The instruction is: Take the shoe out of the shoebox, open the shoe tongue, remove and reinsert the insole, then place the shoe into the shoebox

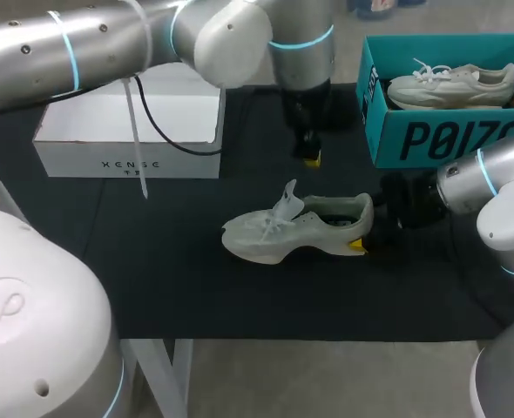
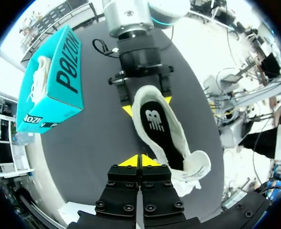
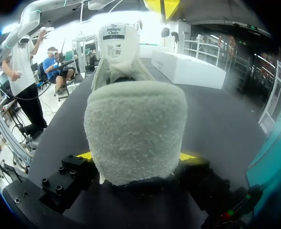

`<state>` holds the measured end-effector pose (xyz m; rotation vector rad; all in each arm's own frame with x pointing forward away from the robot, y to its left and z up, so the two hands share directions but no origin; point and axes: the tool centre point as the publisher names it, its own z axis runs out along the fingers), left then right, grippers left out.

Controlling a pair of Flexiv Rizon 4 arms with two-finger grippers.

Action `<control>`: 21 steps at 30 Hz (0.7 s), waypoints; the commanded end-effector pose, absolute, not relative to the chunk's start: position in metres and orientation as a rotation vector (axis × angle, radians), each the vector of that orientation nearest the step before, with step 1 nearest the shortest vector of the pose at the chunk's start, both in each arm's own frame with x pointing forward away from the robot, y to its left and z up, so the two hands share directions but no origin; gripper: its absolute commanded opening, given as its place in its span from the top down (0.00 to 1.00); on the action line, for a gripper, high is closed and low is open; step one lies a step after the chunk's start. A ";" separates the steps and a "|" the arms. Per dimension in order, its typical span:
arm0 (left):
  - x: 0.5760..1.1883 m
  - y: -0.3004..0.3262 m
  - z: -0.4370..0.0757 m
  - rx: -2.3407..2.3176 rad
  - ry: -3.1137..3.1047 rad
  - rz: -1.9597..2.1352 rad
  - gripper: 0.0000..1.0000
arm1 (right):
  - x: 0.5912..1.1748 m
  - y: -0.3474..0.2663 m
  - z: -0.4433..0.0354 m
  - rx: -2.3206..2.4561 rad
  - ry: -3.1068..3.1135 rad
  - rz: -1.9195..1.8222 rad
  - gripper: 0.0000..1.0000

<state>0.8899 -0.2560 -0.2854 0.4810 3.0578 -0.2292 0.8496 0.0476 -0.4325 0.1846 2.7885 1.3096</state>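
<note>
Shoe (image 3: 131,129) heel right up close: my right gripper (image 3: 136,156) is clamped on it from both sides. Shoe lies on the black mat (image 1: 152,261), toe to 9 o'clock, outside the teal shoebox (image 1: 414,139) at its 2 o'clock. Left gripper (image 2: 140,161) hangs at the shoe's 12 o'clock, fingertips pressed together.

A robotics lab; left arm (image 1: 83,43) and right arm (image 1: 492,187), silver with glowing rings, flank a black-covered table (image 1: 179,287).

Silver-grey left arm (image 1: 74,43) and right arm (image 1: 501,183), cyan-ringed, white-capped joints; black cable (image 1: 163,132); black, screw-studded left gripper (image 2: 140,160), yellow-tipped.
</note>
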 end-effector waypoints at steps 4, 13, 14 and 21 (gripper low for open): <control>0.873 -0.260 -0.311 0.327 3.035 -0.260 1.00 | 0.853 0.049 -0.437 0.187 2.791 1.302 1.00; 0.871 -0.263 -0.316 0.334 3.077 -0.291 1.00 | 0.853 0.049 -0.437 0.187 2.791 1.302 1.00; 0.871 -0.263 -0.316 0.334 3.077 -0.291 1.00 | 0.853 0.049 -0.437 0.187 2.791 1.302 1.00; 0.871 -0.263 -0.316 0.334 3.077 -0.291 1.00 | 0.853 0.049 -0.437 0.187 2.791 1.302 1.00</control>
